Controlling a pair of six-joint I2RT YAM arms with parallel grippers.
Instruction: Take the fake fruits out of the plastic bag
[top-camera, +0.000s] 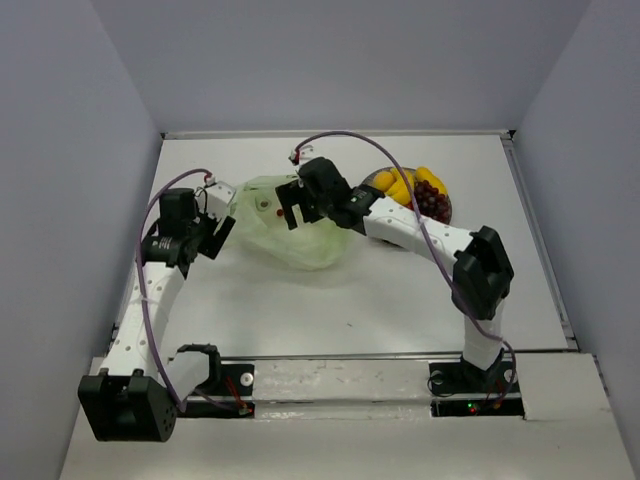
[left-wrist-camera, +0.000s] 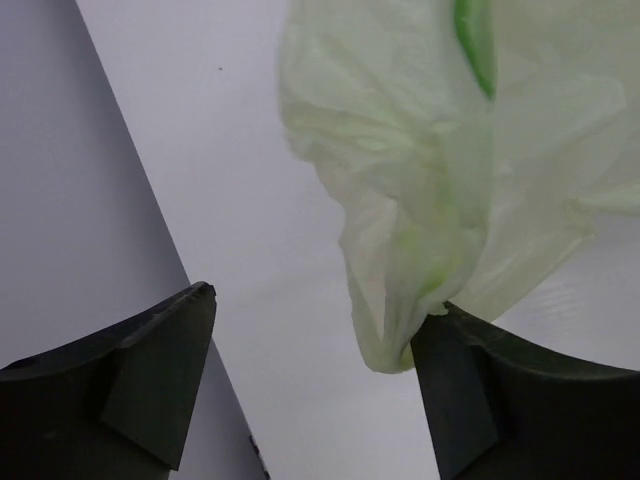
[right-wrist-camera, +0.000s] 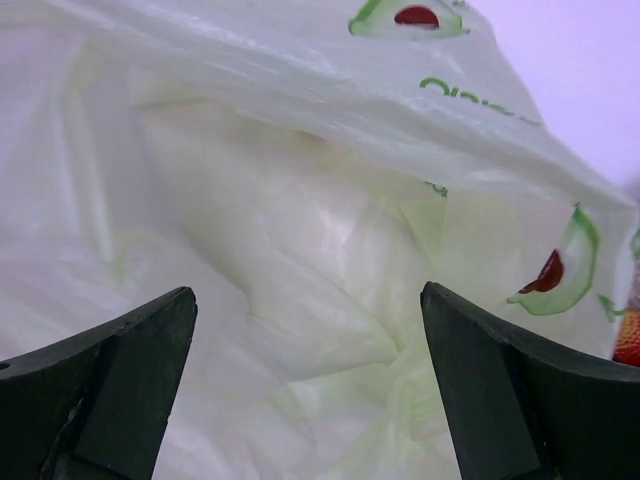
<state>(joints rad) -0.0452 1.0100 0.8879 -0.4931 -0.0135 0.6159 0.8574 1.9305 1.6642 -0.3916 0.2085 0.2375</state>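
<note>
The plastic bag (top-camera: 292, 228), pale yellow-green with printed avocado shapes, lies crumpled at the table's middle. Fake fruits, yellow pieces (top-camera: 402, 184) and dark purple grapes (top-camera: 432, 198), lie on the plate (top-camera: 446, 212) at the back right. My left gripper (top-camera: 218, 234) is open at the bag's left edge; in the left wrist view a fold of the bag (left-wrist-camera: 400, 300) hangs against the right finger (left-wrist-camera: 480, 390). My right gripper (top-camera: 293, 205) is open right over the bag, which fills the right wrist view (right-wrist-camera: 300, 200). A red-orange piece (right-wrist-camera: 628, 338) shows at that view's right edge.
The table is boxed in by grey walls at the left (top-camera: 70, 180), back and right. Purple cables loop above both arms. The right arm's forearm (top-camera: 410, 228) crosses in front of the plate.
</note>
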